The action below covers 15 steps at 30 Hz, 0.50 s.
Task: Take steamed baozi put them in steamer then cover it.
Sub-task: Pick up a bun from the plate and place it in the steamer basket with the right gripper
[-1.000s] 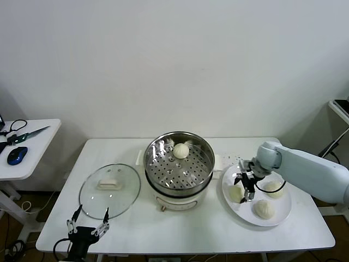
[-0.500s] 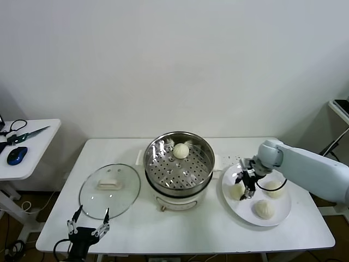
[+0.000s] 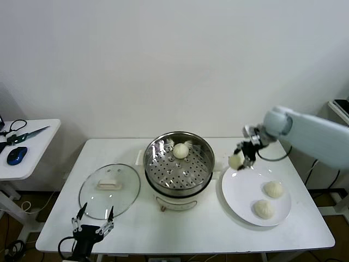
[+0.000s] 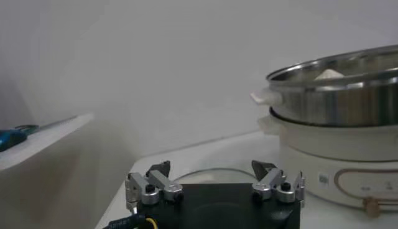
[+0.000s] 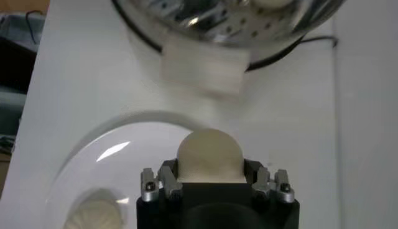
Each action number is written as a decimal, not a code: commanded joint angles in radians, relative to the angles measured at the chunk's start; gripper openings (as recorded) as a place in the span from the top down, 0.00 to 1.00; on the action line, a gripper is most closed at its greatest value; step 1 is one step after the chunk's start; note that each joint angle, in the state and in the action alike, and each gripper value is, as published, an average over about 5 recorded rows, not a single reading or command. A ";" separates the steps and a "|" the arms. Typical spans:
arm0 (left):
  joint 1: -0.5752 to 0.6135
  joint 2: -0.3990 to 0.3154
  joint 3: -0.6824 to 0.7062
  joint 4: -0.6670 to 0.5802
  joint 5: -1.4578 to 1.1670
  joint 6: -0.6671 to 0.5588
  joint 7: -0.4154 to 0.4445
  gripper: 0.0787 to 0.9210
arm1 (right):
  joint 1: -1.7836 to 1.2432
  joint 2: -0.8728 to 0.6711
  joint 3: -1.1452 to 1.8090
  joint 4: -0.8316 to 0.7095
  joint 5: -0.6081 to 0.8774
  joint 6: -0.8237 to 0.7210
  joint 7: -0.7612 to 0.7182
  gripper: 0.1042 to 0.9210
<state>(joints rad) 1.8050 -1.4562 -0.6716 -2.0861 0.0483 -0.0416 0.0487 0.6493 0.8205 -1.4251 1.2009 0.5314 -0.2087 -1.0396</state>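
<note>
My right gripper (image 3: 240,158) is shut on a cream-white baozi (image 3: 235,160) and holds it in the air above the plate's left edge, just right of the steamer (image 3: 178,164). The held baozi also shows in the right wrist view (image 5: 209,155) between my fingers. One baozi (image 3: 181,150) lies on the steamer's perforated tray at the back. Two baozi (image 3: 273,189) (image 3: 263,208) lie on the white plate (image 3: 242,191). The glass cover (image 3: 109,190) lies flat on the table left of the steamer. My left gripper (image 3: 92,220) is open, parked at the table's front left edge.
A side table (image 3: 27,150) at the far left carries a blue mouse (image 3: 17,155) and scissors. In the left wrist view the steamer (image 4: 339,118) stands to the side on its cream base. The white table (image 3: 185,229) has bare room in front of the steamer.
My right gripper has lifted one baozi off the plate and carried it up and back toward the steamer. The plate now holds two. The left gripper shifted slightly.
</note>
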 commanded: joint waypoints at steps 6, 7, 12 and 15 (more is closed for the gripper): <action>-0.009 0.006 0.016 -0.001 0.002 -0.006 0.004 0.12 | 0.268 0.278 -0.131 -0.006 0.309 -0.070 0.042 0.31; -0.008 0.006 0.016 -0.002 0.002 -0.007 0.004 0.12 | 0.252 0.314 -0.122 -0.011 0.320 -0.081 0.053 0.31; 0.001 0.006 0.019 -0.008 0.001 -0.012 0.005 0.12 | 0.177 0.461 -0.105 -0.045 0.328 -0.109 0.096 0.31; 0.002 0.006 0.020 -0.010 0.003 -0.011 0.006 0.12 | 0.134 0.521 -0.114 -0.062 0.328 -0.118 0.119 0.31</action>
<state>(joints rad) 1.8056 -1.4506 -0.6543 -2.0958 0.0505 -0.0519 0.0538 0.7822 1.1590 -1.5169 1.1612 0.7809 -0.2984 -0.9575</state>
